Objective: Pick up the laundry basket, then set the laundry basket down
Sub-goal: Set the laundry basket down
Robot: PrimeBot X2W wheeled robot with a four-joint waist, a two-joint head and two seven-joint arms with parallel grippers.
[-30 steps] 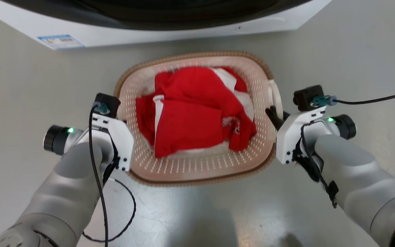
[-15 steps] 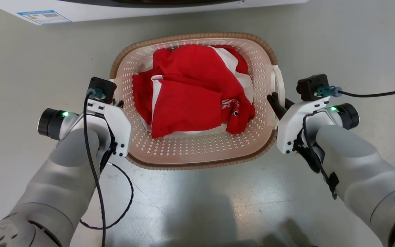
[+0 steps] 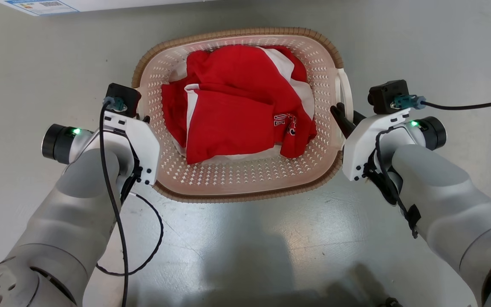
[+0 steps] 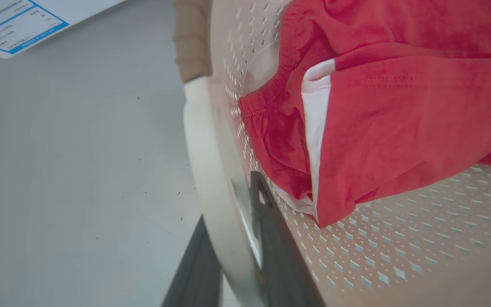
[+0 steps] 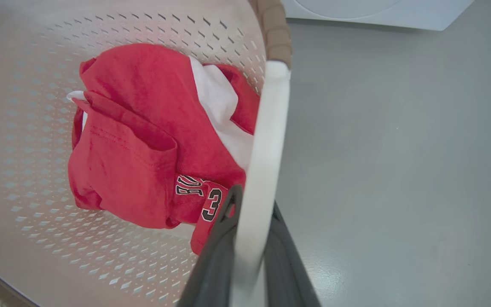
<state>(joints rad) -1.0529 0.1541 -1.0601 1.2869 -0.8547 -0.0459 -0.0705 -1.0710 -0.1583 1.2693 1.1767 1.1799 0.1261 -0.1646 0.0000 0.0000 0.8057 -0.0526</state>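
Head view: small rounded cream-white perforated plastic laundry basket with brown woven-look rim (image 3: 245, 181) is mid-frame over the grey floor (image 3: 245, 256), between the 2 arms, near the white washing machine edge (image 3: 36, 5) at top. It holds 1 crumpled red-and-white garment (image 3: 232, 115) low on the bottom; I can see nothing else in it. The left gripper (image 3: 144, 120) is at the basket's left wall, and the right gripper (image 3: 348, 117) is at the right white side handle (image 3: 345, 96). I can't tell if the basket's base touches the floor. Left wrist view: jaws clamped on the left white side handle (image 4: 205, 162), with 1 dark finger inside the wall and 1 outside. Right wrist view: same grip on the right handle, the thin band pinched between 2 fingers, garment just beside the inner one. The step looks like a 2-handed carry. Do it well by keeping both wrists level and moving together so the basket doesn't tip or twist off the thin handles. Lower it flat before letting go.
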